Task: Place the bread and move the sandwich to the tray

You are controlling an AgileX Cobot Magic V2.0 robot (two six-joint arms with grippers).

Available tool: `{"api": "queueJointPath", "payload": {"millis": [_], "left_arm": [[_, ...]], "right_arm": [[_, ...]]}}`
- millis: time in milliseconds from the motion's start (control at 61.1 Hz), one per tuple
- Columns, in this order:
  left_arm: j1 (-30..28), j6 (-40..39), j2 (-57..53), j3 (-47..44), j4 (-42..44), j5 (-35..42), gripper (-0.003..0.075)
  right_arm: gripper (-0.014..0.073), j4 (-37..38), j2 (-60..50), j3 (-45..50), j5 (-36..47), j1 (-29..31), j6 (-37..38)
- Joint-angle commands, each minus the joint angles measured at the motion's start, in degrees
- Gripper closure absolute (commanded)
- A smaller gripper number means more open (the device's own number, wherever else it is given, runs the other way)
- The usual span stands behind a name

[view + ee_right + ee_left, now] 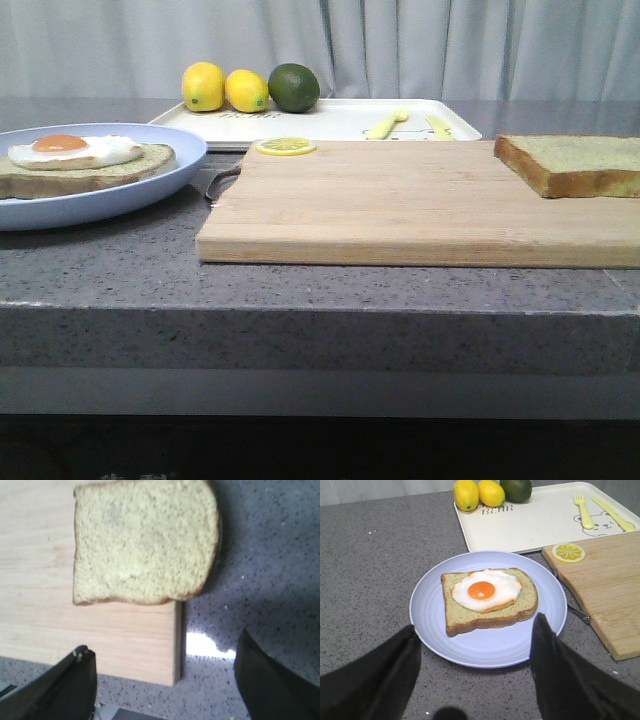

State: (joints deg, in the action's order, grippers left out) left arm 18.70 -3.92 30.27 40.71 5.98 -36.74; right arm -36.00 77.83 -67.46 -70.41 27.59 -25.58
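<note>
Bread (145, 542): thick square slice, brown crust, pale yellow-green speckled crumb, one rounded edge; lies flat at the right end of the wooden cutting board (400, 205), one side overhanging the board's edge above the grey speckled countertop (300, 290). Right gripper (165, 680): fingers spread wide, empty, hovering above the board corner and countertop just beside the bread, not touching it. Sandwich (490, 600): one brown-crusted slice of the same speckled crumb, topped with a white fried egg with an orange yolk, sitting centred on a round pale blue plate (430, 625) on the countertop, left of the board. Left gripper (475, 670): fingers spread, empty, positioned over the plate's near rim, one finger to each side of the sandwich, no contact visible. Tray (540, 525): white, rectangular, low rim, behind plate and board; carries two lemons (225, 88), a lime (293, 87), a pale yellow fork (583, 511) and knife (615, 514). Lemon slice (286, 146) rests on the board's far left corner.
</note>
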Motion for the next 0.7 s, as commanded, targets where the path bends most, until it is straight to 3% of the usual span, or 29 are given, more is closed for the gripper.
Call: {"api": "queueJointPath", "payload": {"millis": [0, 688], "left_arm": [[0.46, 0.12, 0.55, 1.58, 0.32, 4.34, 0.0257], [0.46, 0.12, 0.55, 1.58, 0.32, 4.34, 0.0257]], "right_arm": [[0.0015, -7.34, 1.05, -1.69, -4.77, 2.71, -3.92], [0.0015, -21.15, 19.4, -1.69, -5.99, 3.03, -14.51]]}}
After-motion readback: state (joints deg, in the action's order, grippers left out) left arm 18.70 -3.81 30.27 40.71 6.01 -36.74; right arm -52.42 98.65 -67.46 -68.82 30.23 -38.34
